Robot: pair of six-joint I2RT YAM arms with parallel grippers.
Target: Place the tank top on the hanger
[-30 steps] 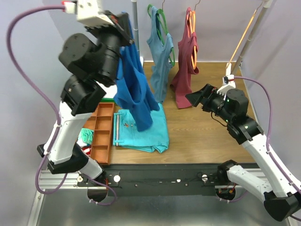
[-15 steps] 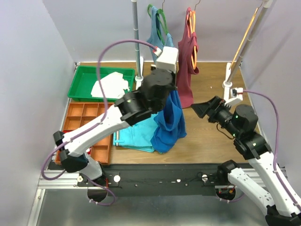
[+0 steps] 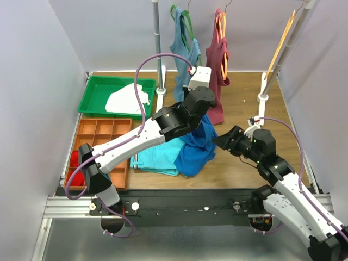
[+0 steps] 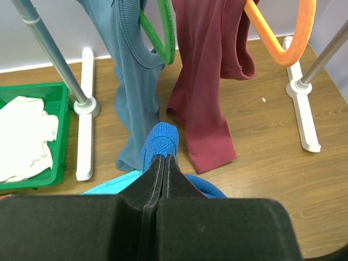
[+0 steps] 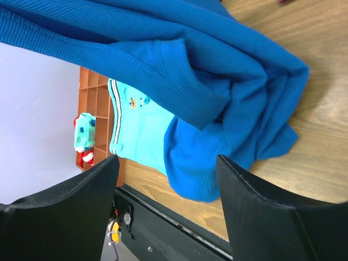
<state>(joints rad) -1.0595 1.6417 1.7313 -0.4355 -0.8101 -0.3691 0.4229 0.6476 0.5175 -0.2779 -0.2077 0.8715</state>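
The royal blue tank top (image 3: 194, 148) hangs from my left gripper (image 3: 202, 120), and its lower part is bunched on the table and on the turquoise garment. In the left wrist view the left gripper (image 4: 164, 159) is shut on a fold of the tank top (image 4: 161, 140). My right gripper (image 3: 220, 140) is open just right of the cloth. In the right wrist view the right gripper (image 5: 167, 160) frames the hanging tank top (image 5: 217, 81) without touching it. The thin light-orange hanger (image 3: 283, 46) hangs at the far right rack, apart from both grippers.
A folded turquoise garment (image 3: 157, 155) lies under the tank top. A grey-blue top on a green hanger (image 3: 185, 60) and a maroon top on an orange hanger (image 3: 215, 70) hang at the back. A green tray (image 3: 98, 103) and an orange compartment tray (image 3: 103, 138) sit at the left.
My left arm swung down from high on the left to the table's middle, carrying the tank top and lowering it until it bunches. My right gripper moved left and lower, toward the cloth.
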